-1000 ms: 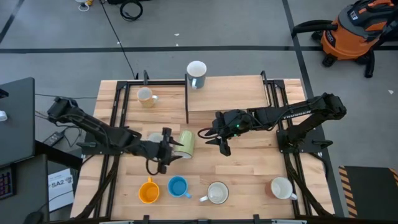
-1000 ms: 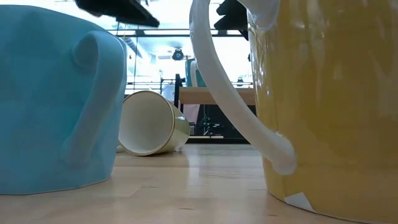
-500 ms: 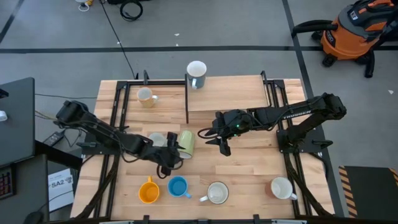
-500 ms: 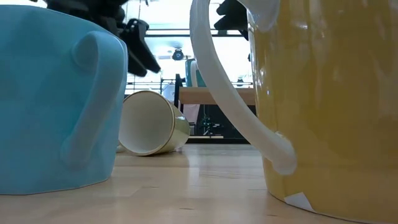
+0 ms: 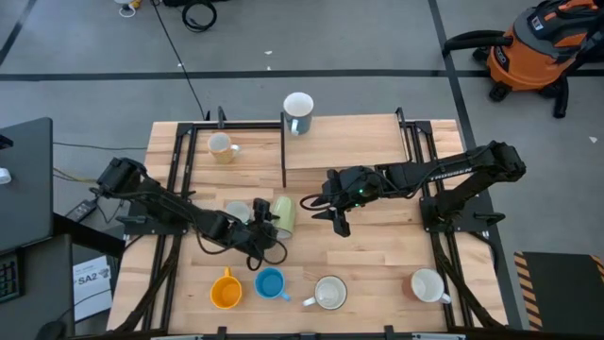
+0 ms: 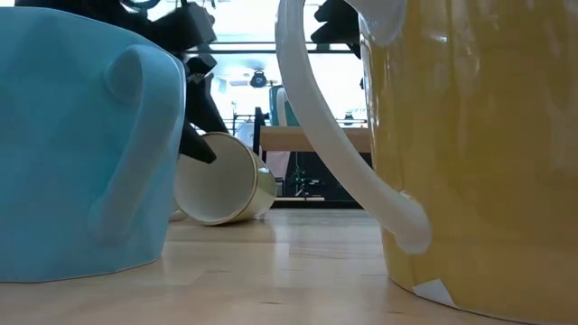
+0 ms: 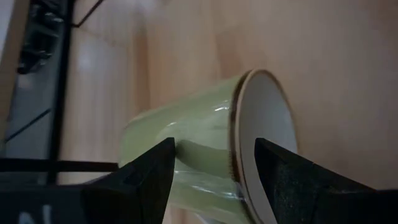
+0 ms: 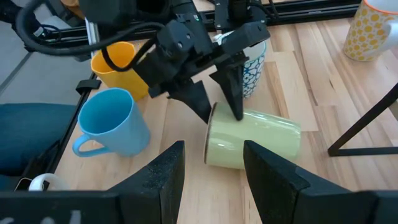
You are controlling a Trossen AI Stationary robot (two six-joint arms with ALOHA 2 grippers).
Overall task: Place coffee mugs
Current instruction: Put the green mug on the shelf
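A pale green mug [image 5: 281, 215] lies on its side mid-table, its mouth [image 6: 212, 185] toward the near edge. My left gripper [image 5: 267, 228] is open and has come down at its mouth end. One finger [image 7: 149, 177] stands over the outer wall by the handle [image 7: 202, 155], and the other finger [image 7: 283, 180] stands before the mouth. My right gripper [image 5: 337, 225] hangs open to the right of the green mug, with nothing between its fingers. Orange [image 5: 225, 291], blue [image 5: 271, 283], cream [image 5: 328, 294] and reddish-brown [image 5: 427, 285] mugs stand upright along the near edge. My left gripper's open fingers straddle the green mug's rim [image 7: 238, 127] on its upper side, next to the handle. They slant down from the table's left. I cannot tell whether either finger touches the mug. The mug lies with its side on the table.
A patterned mug [image 8: 254, 62] stands just left of the green mug, behind my left gripper. A cream mug [image 5: 222, 146] and a blue-grey mug [image 5: 298, 109] stand at the far side, with a black post [image 5: 283, 151] between them. Bare wood lies between the two grippers and below my right gripper.
My left gripper has come down and a little toward the table's right, onto the green mug's mouth end, tipping further downward and rolling as it went. It has stayed open. The green mug lies where it was.
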